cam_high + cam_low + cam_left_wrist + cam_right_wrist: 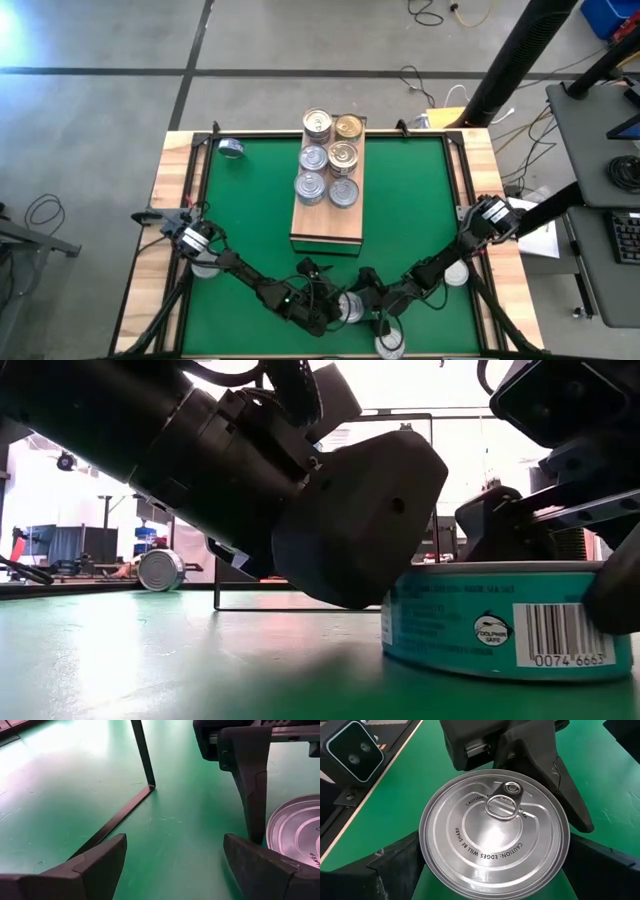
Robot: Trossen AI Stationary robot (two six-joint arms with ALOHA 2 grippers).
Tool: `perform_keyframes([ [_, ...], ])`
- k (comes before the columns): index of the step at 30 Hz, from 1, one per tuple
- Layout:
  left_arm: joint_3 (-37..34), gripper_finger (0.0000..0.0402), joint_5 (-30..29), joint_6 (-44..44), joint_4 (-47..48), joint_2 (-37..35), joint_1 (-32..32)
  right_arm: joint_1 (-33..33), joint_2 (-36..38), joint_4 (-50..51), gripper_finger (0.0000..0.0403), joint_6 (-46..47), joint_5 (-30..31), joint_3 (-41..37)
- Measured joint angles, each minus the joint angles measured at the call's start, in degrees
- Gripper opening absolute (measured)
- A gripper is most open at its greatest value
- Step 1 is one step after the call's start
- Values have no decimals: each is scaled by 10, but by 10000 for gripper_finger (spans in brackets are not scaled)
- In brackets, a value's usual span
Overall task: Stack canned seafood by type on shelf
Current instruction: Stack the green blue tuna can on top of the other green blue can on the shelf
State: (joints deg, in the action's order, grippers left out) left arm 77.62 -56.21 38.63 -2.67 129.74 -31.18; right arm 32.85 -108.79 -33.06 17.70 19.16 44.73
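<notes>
The right gripper (495, 870) stands wide open around a silver-topped round metal tin (495, 837) on the green mat (420, 200), near its front edge. The left gripper (175, 865), spread wide and empty, sits just beside it. Six more tins (329, 157) stand on the light-wood shelf (326, 225).

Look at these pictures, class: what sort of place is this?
Probably a robotics lab or workshop: a green-topped table on a bare concrete floor, loose cables, and a desk with a keyboard alongside.

Two dark jointed arms, blunt matte-black wedge fingers (100, 865), looped cables.
</notes>
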Motion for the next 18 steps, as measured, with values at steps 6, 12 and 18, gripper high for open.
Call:
perform_keyframes([
  [6, -4, 319, -3, 5, 21, -5, 0, -1, 0, 1, 400, -5, 5, 0],
  [12, -5, 320, -33, 38, 145, -44, -13, -9, -1, -1, 382, -3, 30, 3],
  [18, -4, 320, -68, 158, 346, -102, -50, -13, -1, 5, 369, -2, 42, 3],
])
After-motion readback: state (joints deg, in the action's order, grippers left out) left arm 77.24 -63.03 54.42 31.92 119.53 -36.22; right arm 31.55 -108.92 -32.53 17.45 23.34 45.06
